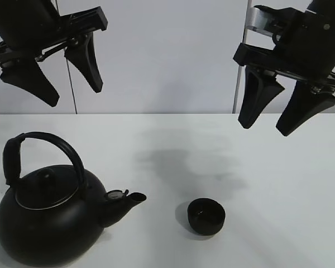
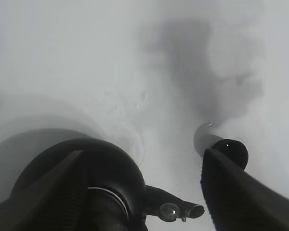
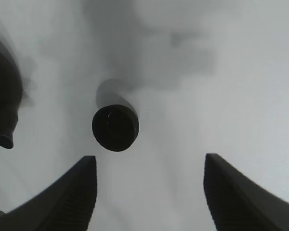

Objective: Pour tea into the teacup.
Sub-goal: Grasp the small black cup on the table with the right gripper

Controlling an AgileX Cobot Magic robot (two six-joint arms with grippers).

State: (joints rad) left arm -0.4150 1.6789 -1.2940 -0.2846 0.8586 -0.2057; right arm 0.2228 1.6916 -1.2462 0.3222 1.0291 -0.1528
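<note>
My left jaws and right jaws are both spread wide, holding nothing, up above the surface [image 1: 279,190]. Teacup [image 1: 206,216] stands upright on the surface, near the kettle [image 1: 44,223] spout, not touching it. Kettle upright, far left.

From where I stand this is a robotics lab bench, not anyone's kitchen. The table [image 1: 279,184] is one plain white surface running back to a bare pale wall [image 1: 167,56], with a slim metal upright [image 1: 237,89] rising at the far edge. Overhead hang two black machine arms built of bolted plates and brackets. The left gripper [image 1: 75,94] and the right gripper [image 1: 265,128] are both spread wide above the top. The homely things, a black kettle [image 1: 44,223] and a small black teacup [image 1: 206,216], sit apart on the white like props under flat, even light.
</note>
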